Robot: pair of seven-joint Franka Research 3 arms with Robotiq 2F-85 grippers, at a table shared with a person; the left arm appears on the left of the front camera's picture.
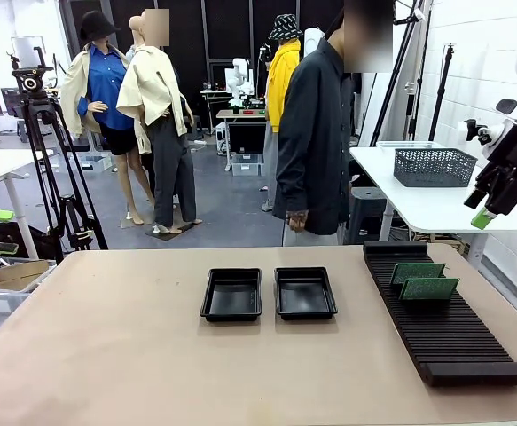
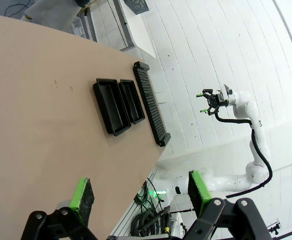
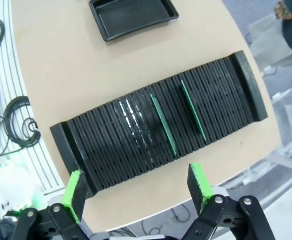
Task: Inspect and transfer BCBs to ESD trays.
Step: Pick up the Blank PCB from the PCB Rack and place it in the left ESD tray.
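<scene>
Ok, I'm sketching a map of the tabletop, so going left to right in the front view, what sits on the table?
First the left ESD tray → right ESD tray → black slotted rack, with two BCBs standing in it.

The trays (image 1: 231,273) are glossy black plastic; the table (image 1: 107,355) is matt and smooth.
</scene>
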